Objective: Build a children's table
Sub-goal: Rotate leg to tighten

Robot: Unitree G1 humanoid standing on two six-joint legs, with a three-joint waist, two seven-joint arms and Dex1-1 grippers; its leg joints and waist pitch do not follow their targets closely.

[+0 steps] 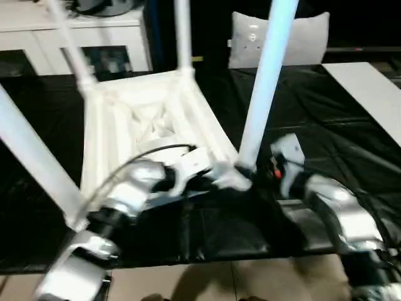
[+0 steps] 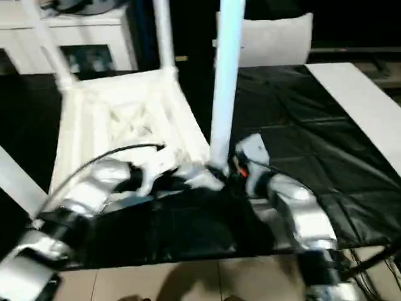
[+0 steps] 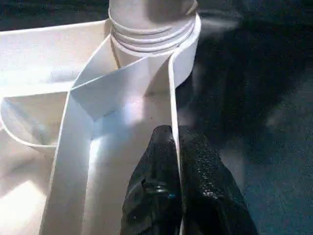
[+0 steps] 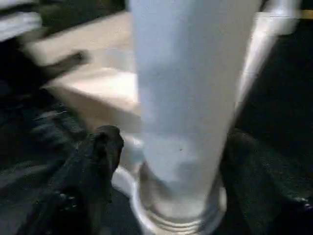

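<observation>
Left gripper (image 3: 177,161) pinched shut on the thin rim wall of the children's table (image 1: 147,119), just below a corner socket holding a ringed leg base. Right gripper (image 4: 161,161) spread wide, fingers (image 4: 95,156) flanking the near leg (image 1: 266,81) at its foot; contact probably none, though blur leaves this uncertain. Table upside down at centre frame on black sheeting (image 1: 326,138), ribbed underside up, legs rising out of the top edge. Wrist views alone give the socket rings and the finger placement; head views alone give the white cabinet (image 1: 37,37) upper left, pale cushion (image 1: 294,41) upper centre, flat white board (image 1: 369,94) at right. No legible writing or labels.
</observation>
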